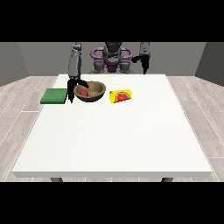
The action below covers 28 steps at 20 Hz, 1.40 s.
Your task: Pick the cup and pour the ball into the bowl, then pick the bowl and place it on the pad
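Note:
A brown wooden bowl (pixel 91 92) stands on the white table toward the back left, with a red ball (pixel 84 92) inside it. A yellow cup (pixel 120 96) with a red slice pattern lies on its side just right of the bowl. Left of the bowl lies a flat green pad (pixel 54 96). The hand at the view's left (pixel 71 89) hangs at the bowl's left rim, its fingers spread downward with one reaching over the rim. The hand at the view's right (pixel 144 63) hangs beside the robot's waist, away from every object.
The white table (pixel 113 135) stretches wide toward the camera in front of the objects. Its left edge runs just beside the pad. The robot's torso (pixel 111 57) stands behind the far edge.

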Motion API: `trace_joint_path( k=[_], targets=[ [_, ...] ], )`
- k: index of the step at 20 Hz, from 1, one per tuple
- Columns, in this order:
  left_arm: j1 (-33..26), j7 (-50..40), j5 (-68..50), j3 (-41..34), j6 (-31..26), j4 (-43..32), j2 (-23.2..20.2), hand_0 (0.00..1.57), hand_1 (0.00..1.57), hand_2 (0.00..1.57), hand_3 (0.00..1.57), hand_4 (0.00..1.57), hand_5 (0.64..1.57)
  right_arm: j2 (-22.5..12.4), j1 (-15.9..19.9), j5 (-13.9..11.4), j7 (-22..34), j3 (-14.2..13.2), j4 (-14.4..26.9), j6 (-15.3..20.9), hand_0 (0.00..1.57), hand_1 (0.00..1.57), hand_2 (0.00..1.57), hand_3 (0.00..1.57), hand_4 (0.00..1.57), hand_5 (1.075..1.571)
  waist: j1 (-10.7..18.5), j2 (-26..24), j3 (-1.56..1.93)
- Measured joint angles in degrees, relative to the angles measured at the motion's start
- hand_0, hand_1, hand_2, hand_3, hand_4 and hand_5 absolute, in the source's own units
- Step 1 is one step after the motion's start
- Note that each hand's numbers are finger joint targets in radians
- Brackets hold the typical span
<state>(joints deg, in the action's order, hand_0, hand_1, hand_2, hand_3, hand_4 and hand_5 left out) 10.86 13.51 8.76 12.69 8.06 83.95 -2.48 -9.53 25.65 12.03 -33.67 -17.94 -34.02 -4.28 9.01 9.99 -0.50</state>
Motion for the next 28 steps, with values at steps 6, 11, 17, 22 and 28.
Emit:
trace_joint_path(
  k=[6,11,17,22,28],
  targets=[
    [-0.6,0.3,0.9,0.6,-0.2,1.9,0.2,0.00,0.00,0.00,0.00,0.95,1.422,1.4,1.0,3.4,-1.1,-2.7,1.5,0.3,1.39,1.39,1.26,0.47,0.66,1.473,0.5,0.7,-0.79],
    [0.7,0.4,0.6,0.0,-0.9,3.9,-0.6,0.00,0.00,0.00,0.00,0.98,1.393,0.5,0.0,5.7,-1.5,-5.1,0.4,1.7,1.57,1.57,1.57,1.57,0.97,1.490,1.3,2.6,-1.78],
    [-0.3,0.5,-0.4,-1.3,-1.7,2.1,-1.0,0.00,0.00,0.00,0.00,1.10,1.360,0.9,0.7,7.6,5.1,-5.7,-0.2,5.5,1.57,1.57,1.57,1.47,0.93,1.491,0.9,0.3,-0.73],
    [-3.4,0.5,-1.3,-2.4,-2.0,-0.8,-0.9,0.00,0.00,0.00,0.00,1.15,1.354,-1.0,2.1,7.7,15.7,-4.3,0.4,9.2,1.57,1.57,1.57,1.35,0.94,1.501,-0.9,-4.4,0.49],
    [-4.1,0.8,-2.3,-4.9,-2.5,-3.5,-1.7,0.00,0.00,0.00,0.00,1.16,1.354,-10.0,4.6,7.6,25.6,-4.2,-0.8,8.7,1.57,1.57,1.57,1.16,0.96,1.494,-4.1,-7.0,0.49]
  ],
)
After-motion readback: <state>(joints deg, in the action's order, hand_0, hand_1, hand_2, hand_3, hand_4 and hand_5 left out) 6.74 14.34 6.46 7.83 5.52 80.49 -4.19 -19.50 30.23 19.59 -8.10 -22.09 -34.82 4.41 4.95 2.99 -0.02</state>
